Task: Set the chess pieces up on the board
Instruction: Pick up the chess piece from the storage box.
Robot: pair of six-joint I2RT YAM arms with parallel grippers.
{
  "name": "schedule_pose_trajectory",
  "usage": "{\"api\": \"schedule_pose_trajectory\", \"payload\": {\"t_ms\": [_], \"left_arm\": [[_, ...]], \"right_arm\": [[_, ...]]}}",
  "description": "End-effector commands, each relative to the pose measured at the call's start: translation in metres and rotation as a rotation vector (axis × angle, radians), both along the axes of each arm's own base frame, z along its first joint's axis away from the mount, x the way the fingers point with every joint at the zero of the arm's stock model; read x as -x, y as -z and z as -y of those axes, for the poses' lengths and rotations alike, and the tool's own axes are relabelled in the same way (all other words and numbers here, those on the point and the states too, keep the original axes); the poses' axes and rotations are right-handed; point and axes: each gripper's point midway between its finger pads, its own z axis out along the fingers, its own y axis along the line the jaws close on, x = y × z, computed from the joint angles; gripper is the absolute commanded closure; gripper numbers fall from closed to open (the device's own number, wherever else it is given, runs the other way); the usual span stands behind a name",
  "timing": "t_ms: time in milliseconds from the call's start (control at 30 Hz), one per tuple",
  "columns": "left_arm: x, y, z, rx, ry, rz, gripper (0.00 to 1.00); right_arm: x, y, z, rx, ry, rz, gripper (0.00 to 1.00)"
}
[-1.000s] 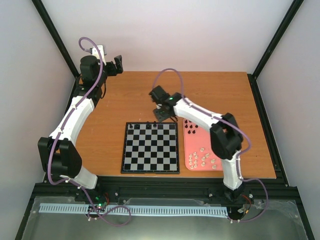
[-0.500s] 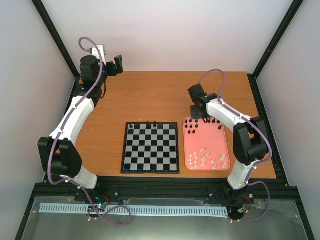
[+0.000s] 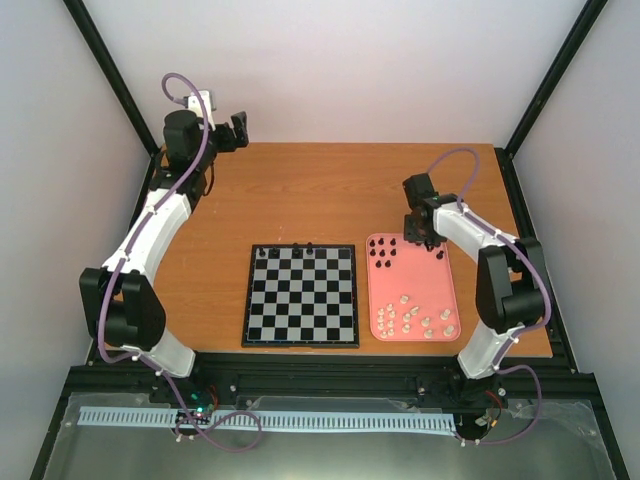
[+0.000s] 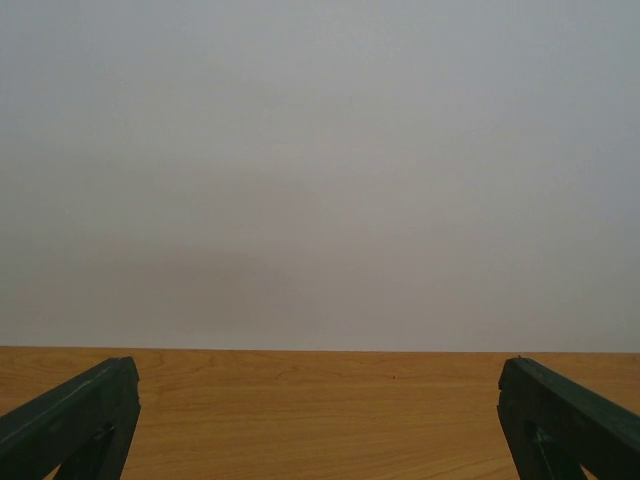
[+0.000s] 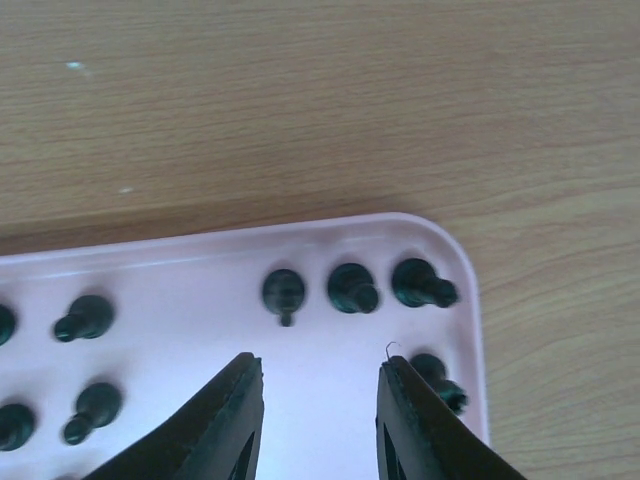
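Top external view: the board (image 3: 300,300) lies flat mid-table (image 3: 300,190), with the pink tray (image 3: 425,280) just beside it at 3 o'clock.
Black pieces on board: a few black chess pieces (image 3: 298,250) stand along the board's 12 o'clock edge. They are too small to identify by type.
Black pieces in tray: the remaining black pieces (image 3: 385,252) are grouped in the tray's 12 o'clock half.
Cream-white pieces (image 3: 412,318): clustered in the tray's 6 o'clock half.
Right gripper (image 3: 414,238): positioned over the tray's 1 o'clock corner.
Right jaws: the fingers stand moderately apart with only bare tray floor between them, and nothing is held.
Right wrist view: three black pieces sit in a row at 12 to 1 o'clock of the fingertips. One more lies just beside the finger on the 3 o'clock side, and contact cannot be determined. Others lie at 9 o'clock.
Left gripper (image 3: 238,130): raised at the table's 11 o'clock corner, well apart from the board.
Left jaws: spread wide and holding nothing, with bare tabletop and the wall (image 4: 320,150) seen between the fingers.
Change, right arm: a second ago its gripper was at the board's 12 o'clock edge. It has since swung across to the tray's far corner.
Change, left arm: no visible shift in position.
Change, board row: the pieces match the frame half a second ago.
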Motion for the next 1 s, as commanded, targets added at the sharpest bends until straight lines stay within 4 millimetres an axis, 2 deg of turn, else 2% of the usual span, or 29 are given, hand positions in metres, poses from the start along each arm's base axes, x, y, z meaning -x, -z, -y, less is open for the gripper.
{"api": "schedule_pose_trajectory", "payload": {"t_ms": [0, 233, 333, 967], "left_arm": [[-0.002, -0.022, 0.004, 0.005, 0.019, 0.046, 0.00], [-0.002, -0.022, 0.004, 0.007, 0.019, 0.045, 0.00], [-0.003, -0.021, 0.003, 0.005, 0.016, 0.044, 0.00], [-0.002, -0.022, 0.002, 0.002, 0.012, 0.045, 0.00]], "right_arm": [[-0.002, -0.011, 0.025, -0.014, 0.082, 0.058, 0.62], [-0.004, -0.003, 0.037, -0.020, 0.098, 0.041, 0.63], [-0.007, -0.002, 0.034, -0.040, 0.085, 0.048, 0.66], [-0.018, 0.016, 0.035, -0.039, 0.070, 0.009, 0.67]]}}
